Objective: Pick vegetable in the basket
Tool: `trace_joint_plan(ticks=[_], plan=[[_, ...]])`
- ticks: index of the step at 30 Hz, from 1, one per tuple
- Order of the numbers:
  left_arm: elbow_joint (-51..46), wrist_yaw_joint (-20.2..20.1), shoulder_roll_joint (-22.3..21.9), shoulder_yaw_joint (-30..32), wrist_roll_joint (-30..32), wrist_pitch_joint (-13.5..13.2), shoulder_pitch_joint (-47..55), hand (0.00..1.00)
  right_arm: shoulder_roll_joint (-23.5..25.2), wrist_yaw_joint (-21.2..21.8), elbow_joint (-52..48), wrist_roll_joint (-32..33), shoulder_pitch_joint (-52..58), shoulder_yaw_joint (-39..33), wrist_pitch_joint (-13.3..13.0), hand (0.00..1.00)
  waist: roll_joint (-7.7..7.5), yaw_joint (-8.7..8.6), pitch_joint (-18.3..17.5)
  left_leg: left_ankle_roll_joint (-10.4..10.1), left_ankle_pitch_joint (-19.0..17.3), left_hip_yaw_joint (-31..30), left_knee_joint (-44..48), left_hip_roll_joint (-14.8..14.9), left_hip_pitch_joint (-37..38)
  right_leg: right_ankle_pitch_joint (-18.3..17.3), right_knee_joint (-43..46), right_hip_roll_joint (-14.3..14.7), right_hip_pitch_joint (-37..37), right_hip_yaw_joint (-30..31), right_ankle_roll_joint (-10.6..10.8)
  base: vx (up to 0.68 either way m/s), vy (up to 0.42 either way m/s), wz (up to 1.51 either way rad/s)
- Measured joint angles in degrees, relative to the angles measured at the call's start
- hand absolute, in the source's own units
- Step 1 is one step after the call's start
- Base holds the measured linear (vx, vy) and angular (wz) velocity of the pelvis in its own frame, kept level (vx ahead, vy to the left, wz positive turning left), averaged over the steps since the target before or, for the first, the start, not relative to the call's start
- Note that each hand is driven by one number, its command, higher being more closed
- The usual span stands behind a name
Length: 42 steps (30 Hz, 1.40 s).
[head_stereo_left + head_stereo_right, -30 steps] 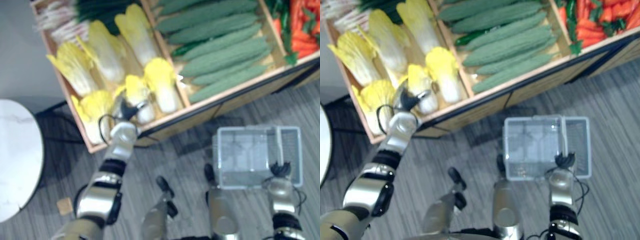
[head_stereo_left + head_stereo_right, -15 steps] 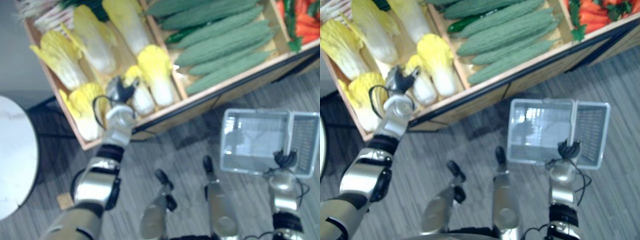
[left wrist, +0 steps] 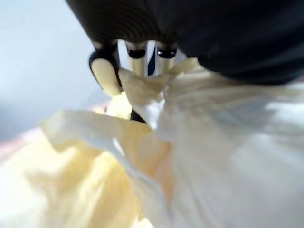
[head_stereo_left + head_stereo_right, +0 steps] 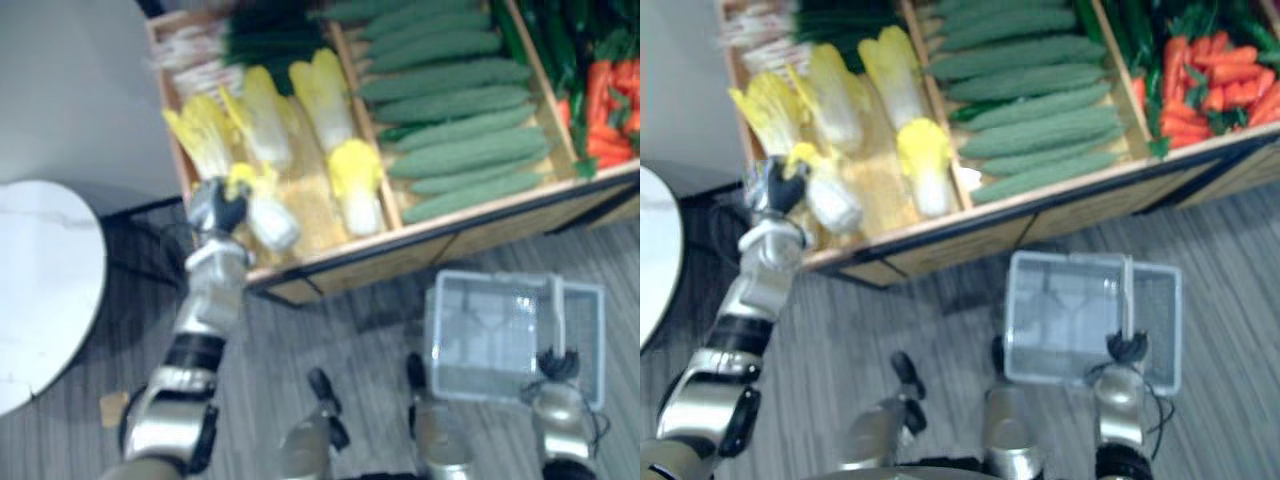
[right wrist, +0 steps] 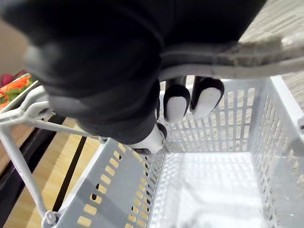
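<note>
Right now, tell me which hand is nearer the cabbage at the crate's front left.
Left. The left hand grips the cabbage by its leaves; the right hand holds the basket handle, well apart from it.

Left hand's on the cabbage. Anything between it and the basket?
Only the wooden crate's front wall, which the pale yellow-leafed cabbage in the left hand must clear. Beyond, grey floor to the white plastic basket; its handle, gripped by the right hand, crosses the opening.
</note>
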Motion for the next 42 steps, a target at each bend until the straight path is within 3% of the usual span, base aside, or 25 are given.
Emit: trace_joint_plan(ticks=[6, 13, 15, 16, 17, 18, 19, 22, 23, 24, 26, 27, 28, 29, 30, 31, 32, 33, 34, 35, 36, 37, 38, 40, 42], plan=[[-14.3, 0.6, 1.5, 0.4, 3.7, 0.2, 7.4, 1.00, 2.6, 0.6, 2.1, 0.0, 6.7, -5.8, 0.4, 1.00, -1.77, 0.91, -7.2, -0.3, -0.4, -2.5, -0.3, -0.5, 1.8, -1.1, -0.1, -0.5, 3.4, -2.5, 0.0, 0.04, 0.001, 0.23], [-15.9, 0.8, -4.3, -15.2, 4.6, -5.2, 11.1, 1.00, 6.5, 0.6, -0.6, 1.3, 7.7, -6.7, 0.4, 1.00, -4.17, -0.25, -8.8, -0.5, -0.6, -0.5, 0.0, -1.1, 1.7, -3.0, 3.6, -1.6, -0.2, -1.4, -0.4, -0.05, 0.032, -0.14], [-15.6, -0.8, -6.6, -18.4, 4.5, -6.4, 15.1, 1.00, 7.7, 0.4, -2.4, 1.7, 7.7, -4.4, 0.4, 1.00, -4.56, -0.76, -9.0, 0.0, -0.5, 3.8, 0.1, -0.7, 2.5, -4.7, 5.0, -3.3, -2.0, -7.1, -6.7, 0.00, 0.103, -1.22], [-14.7, -2.7, -8.1, -21.0, 3.1, -7.2, 17.6, 1.00, 8.3, 0.4, -5.0, 1.7, 7.7, -2.1, 0.4, 1.00, -4.50, -0.84, -9.0, 1.4, -1.2, 9.0, 0.1, 0.3, 3.7, -6.2, 6.7, -5.4, -3.5, -15.3, -15.2, 0.03, 0.096, -1.30], [-14.4, -3.0, -8.5, -21.3, 2.8, -7.3, 18.0, 1.00, 8.4, 0.4, -5.5, 1.7, 7.7, -1.7, 0.4, 1.00, -4.48, -0.92, -9.0, 1.5, -1.5, 10.0, 0.3, 0.5, 3.9, -6.6, 6.7, -5.7, -3.6, -16.7, -16.9, 0.03, 0.104, -1.79], [-12.2, -4.7, -10.3, -22.2, 2.3, -7.9, 18.7, 1.00, 8.6, 0.4, -7.2, 1.6, 7.3, 0.2, 0.4, 1.00, -3.95, -0.64, -9.2, 2.2, -3.2, 14.3, 1.8, 2.3, 4.0, -8.8, 7.7, -7.1, -4.1, -23.1, -20.9, 0.02, 0.033, -1.82], [-10.5, -6.0, -11.8, -22.2, 2.0, -8.3, 19.5, 1.00, 8.6, 0.4, -7.6, 1.5, 6.3, 2.7, 0.4, 1.00, -4.94, -0.52, -9.4, 1.8, -4.1, 20.3, 3.5, 3.2, 5.3, -8.6, 13.6, -11.8, -6.1, -31.4, -19.1, 0.03, 0.042, -2.18], [-8.1, -8.4, -12.8, -22.3, -0.2, -9.0, 23.6, 1.00, 8.3, 1.4, -7.6, 1.1, 4.9, 9.9, 0.4, 1.00, -6.91, 1.07, -10.8, 0.0, -8.8, 33.8, 10.0, 4.7, 10.5, -8.4, 20.4, -17.1, -4.6, -46.5, -18.7, 0.13, -0.036, -2.50], [-5.5, -8.9, -13.8, -22.8, -1.7, -9.5, 24.2, 1.00, 7.9, 2.4, -7.6, 1.1, 4.1, 13.5, 0.4, 1.00, -6.52, 1.05, -11.1, -1.4, -10.9, 38.2, 13.6, 6.4, 11.8, -5.8, 19.1, -16.8, -4.3, -48.0, -11.0, 0.19, -0.157, -2.40], [-3.4, -9.3, -14.7, -23.2, -2.2, -9.5, 23.7, 1.00, 7.7, 2.8, -7.7, 1.0, 3.9, 14.9, 0.3, 1.00, -5.60, 0.72, -11.1, -1.5, -12.0, 39.4, 15.7, 7.8, 11.8, -5.4, 18.7, -15.4, -5.0, -46.9, -10.0, 0.18, -0.194, -1.71], [2.1, -10.6, -17.7, -26.1, -2.2, -9.5, 22.3, 1.00, 7.3, 4.8, -8.3, 1.1, 4.6, 18.0, 0.3, 1.00, -3.71, -0.82, -11.5, -0.9, -13.7, 40.7, 23.5, 13.1, 11.7, -5.6, 17.2, -10.7, -6.9, -42.3, -10.3, 0.14, -0.177, -1.25], [4.0, -11.3, -19.5, -27.1, -2.2, -9.5, 22.3, 1.00, 6.9, 5.7, -9.3, 1.0, 5.6, 20.3, 0.4, 1.00, -3.03, -0.63, -11.4, 0.8, -14.2, 38.8, 31.2, 18.0, 11.8, -6.5, 16.4, -7.6, -7.4, -38.9, -10.9, 0.13, -0.197, -1.84], [5.4, -11.4, -20.6, -28.0, -2.2, -9.7, 22.8, 1.00, 6.1, 6.7, -9.6, 1.0, 6.3, 23.1, 0.4, 1.00, -2.17, -0.46, -11.4, 4.8, -13.6, 33.5, 38.5, 22.6, 11.4, -6.9, 15.0, -3.3, -7.0, -34.8, -11.2, 0.12, -0.190, -1.96], [5.7, -11.3, -21.3, -27.9, -2.2, -9.7, 23.4, 1.00, 5.6, 7.2, -9.6, 1.0, 6.4, 24.8, 0.4, 1.00, -1.81, -0.42, -11.5, 7.1, -12.7, 29.1, 41.8, 24.1, 10.6, -7.1, 14.1, -1.1, -6.7, -32.8, -11.5, 0.09, -0.134, -1.94], [6.3, -11.3, -21.9, -27.7, -2.2, -10.1, 24.0, 1.00, 4.7, 7.7, -9.8, 1.0, 6.4, 27.8, 0.3, 1.00, -1.28, -0.20, -11.4, 7.2, -14.3, 20.0, 45.8, 24.0, 8.4, -7.1, 12.7, 1.8, -6.3, -29.3, -11.9, 0.10, -0.081, -2.07], [6.3, -11.2, -22.3, -27.3, -2.2, -10.3, 24.7, 1.00, 3.6, 8.3, -9.8, 1.0, 5.9, 30.6, 0.3, 1.00, -1.13, 0.11, -11.3, 4.4, -18.8, 8.2, 48.2, 19.0, 4.8, -7.1, 11.0, 4.4, -6.3, -24.5, -12.2, 0.15, -0.035, -2.74], [6.3, -10.4, -22.3, -27.0, -2.3, -10.4, 25.7, 1.00, 2.5, 9.2, -9.8, 1.0, 5.1, 33.5, 0.2, 1.00, -0.92, 1.09, -11.5, 4.2, -20.4, -0.8, 46.4, 12.0, 1.4, -7.1, 7.8, 6.8, -5.8, -19.8, -12.0, 0.21, -0.028, -2.57], [6.2, -9.8, -22.9, -26.7, -2.3, -10.5, 26.0, 1.00, 2.1, 9.7, -10.0, 1.0, 4.5, 34.7, 0.2, 1.00, 0.08, 1.87, -11.3, 5.2, -18.2, -3.9, 43.9, 10.1, -0.2, -6.6, 10.6, 8.1, -6.2, -18.6, -12.0, 0.33, -0.057, -2.48], [5.4, -8.8, -22.3, -26.1, -2.3, -10.6, 27.3, 1.00, 2.1, 10.3, -9.9, 0.8, 4.4, 35.8, 0.2, 1.00, -0.51, 2.98, -11.4, 4.3, -16.7, -6.9, 47.7, 8.3, 0.4, -12.3, 18.3, 7.3, -5.6, -15.4, -12.2, 0.39, -0.085, -1.75], [5.6, -8.4, -22.7, -25.6, -2.4, -10.2, 27.3, 1.00, 2.4, 11.0, -9.9, -0.1, 3.8, 35.9, 0.3, 1.00, 1.23, 2.87, -10.5, 3.0, -19.8, -10.4, 50.7, 8.2, -0.5, -13.5, 14.4, 9.2, -3.1, -13.8, -12.3, 0.36, -0.061, -1.29], [5.3, -8.3, -23.0, -25.6, -2.6, -10.2, 27.3, 1.00, 2.4, 11.0, -10.0, -0.3, 3.5, 35.7, 0.4, 1.00, 1.50, 2.75, -10.4, 1.9, -22.7, -11.2, 50.5, 7.6, -1.7, -13.1, 12.9, 9.5, -2.5, -13.4, -11.9, 0.27, 0.003, -0.54], [4.9, -7.6, -23.5, -25.0, -3.7, -10.2, 27.0, 1.00, 2.6, 11.1, -10.0, -0.5, 2.4, 35.8, 0.5, 1.00, 0.83, 2.61, -9.8, 1.1, -26.3, -11.4, 48.2, 5.5, -3.8, -11.7, 10.9, 9.4, -1.6, -10.5, -12.1, 0.18, 0.018, -0.22], [4.8, -7.3, -23.7, -24.3, -4.0, -10.2, 27.0, 1.00, 2.8, 11.1, -10.0, -0.5, 1.9, 35.8, 0.5, 1.00, 0.38, 2.75, -9.5, 1.2, -26.9, -11.6, 45.9, 4.1, -4.8, -11.7, 9.8, 9.3, -0.7, -9.0, -12.2, 0.22, 0.018, -0.25], [2.8, -6.8, -23.6, -23.6, -4.2, -9.8, 28.0, 1.00, 3.0, 11.1, -11.4, -0.5, 0.3, 37.1, 0.5, 1.00, -1.04, 4.35, -8.6, 0.9, -26.0, -13.0, 36.0, -0.1, -8.2, -11.9, 6.6, 8.4, 3.1, -5.3, -12.2, 0.22, 0.047, -0.47], [1.3, -6.5, -23.5, -23.6, -4.2, -9.6, 28.3, 1.00, 2.9, 11.1, -13.0, -0.5, -0.3, 38.3, 0.5, 1.00, -0.95, 4.51, -8.6, 0.6, -23.0, -12.5, 29.6, -0.8, -10.8, -12.0, 4.5, 8.3, 5.3, -5.0, -12.0, 0.22, 0.086, -0.42]])
